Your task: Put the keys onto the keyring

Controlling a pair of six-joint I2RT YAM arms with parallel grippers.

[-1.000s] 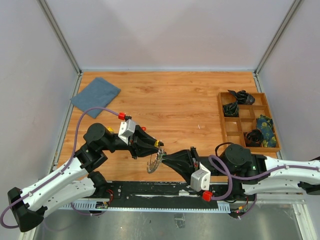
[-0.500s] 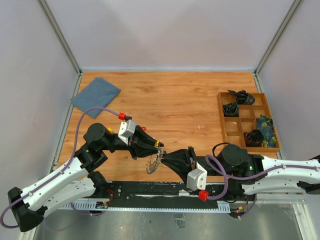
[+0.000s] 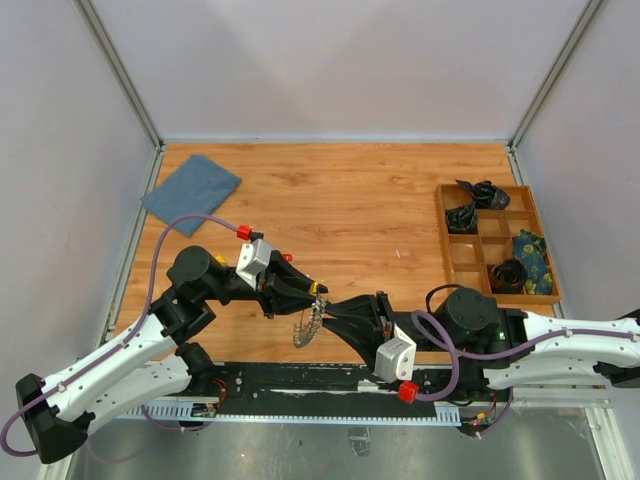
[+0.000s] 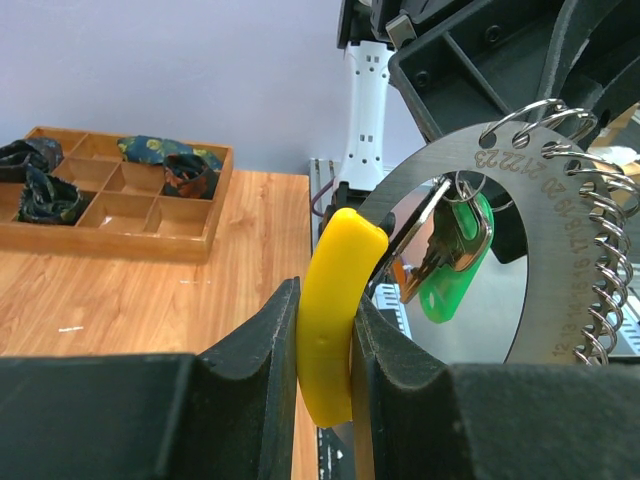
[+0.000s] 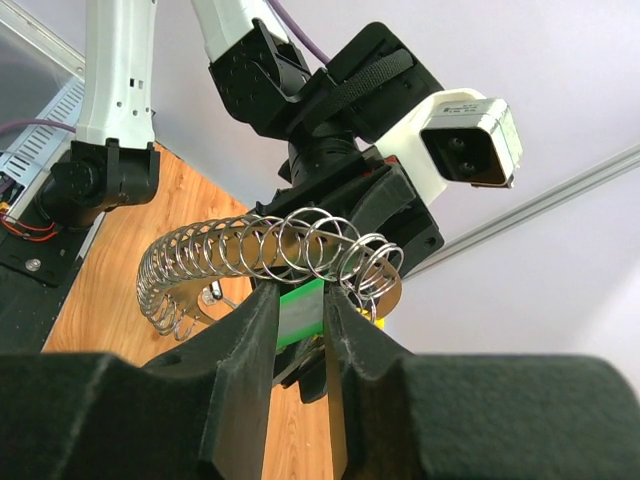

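The keyring (image 4: 520, 190) hangs in the air over the near edge of the desk (image 3: 350, 200), about midway along it, held between the two hands. It is a thin, stiff metal arc stamped with numbers, with a row of small wire loops (image 5: 260, 250) along its rim. It looks light, hard and slick, so bare metal would probably slip or twist in a pinch. The plastic tags are the better places to take hold.

The left hand (image 4: 325, 310) is clenched on the yellow tag (image 4: 335, 260), which fills the gap between its fingers and looks slightly soft. The right hand (image 5: 298, 305) has the green tag (image 4: 452, 275) between its fingers and looks clenched on it, though how firmly I cannot tell. A small silver key (image 4: 435, 250) dangles beside that tag and will likely swing freely.

The loops are fine and crowded, so threading anything onto one calls for a steady ring and a small, exact move. With both hands on the tags, the ring could pivot between them.

The two hands are nose to nose and crowd each other more than anything else does. A wooden tray (image 3: 441, 240) with dark bundles (image 3: 482, 192) lies near the desk's right edge, and a blue cloth (image 3: 190, 193) lies at the far left corner, both well apart. I can make out what seem to be a red-headed and a yellow-headed key on the desk, partly hidden by the left arm.
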